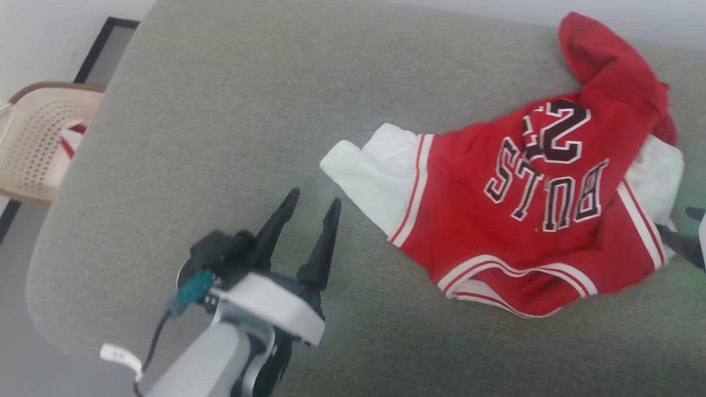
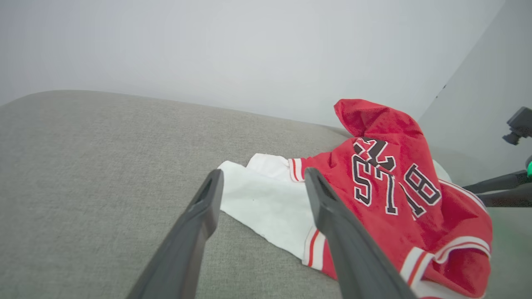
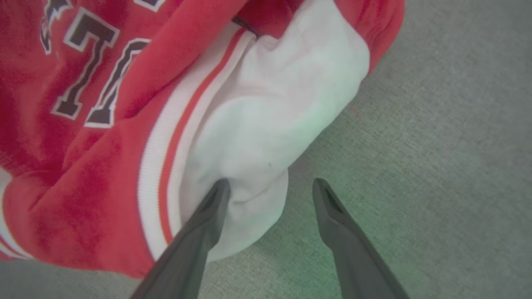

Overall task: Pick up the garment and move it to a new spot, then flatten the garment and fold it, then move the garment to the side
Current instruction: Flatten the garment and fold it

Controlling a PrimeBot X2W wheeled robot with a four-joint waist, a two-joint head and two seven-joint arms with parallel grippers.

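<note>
The garment (image 1: 496, 220), a red jersey with white sleeves and black "BULLS 23" lettering, lies crumpled on the grey cushion at the right of the head view. My left gripper (image 1: 314, 201) stands open and empty, just left of the garment's white sleeve (image 1: 369, 171). In the left wrist view the left gripper (image 2: 262, 174) points at that sleeve (image 2: 266, 203) of the garment (image 2: 395, 195). My right gripper (image 3: 270, 185) is open at the other white sleeve (image 3: 266, 120), its left finger over the sleeve's edge. At the head view's right edge a dark finger (image 1: 684, 245) of the right gripper shows.
The grey cushion (image 1: 220, 138) has wide bare room left of the garment. A beige plastic basket (image 1: 38, 138) with a red-and-white cloth in it stands beyond the cushion's left edge. A pale wall runs behind the cushion.
</note>
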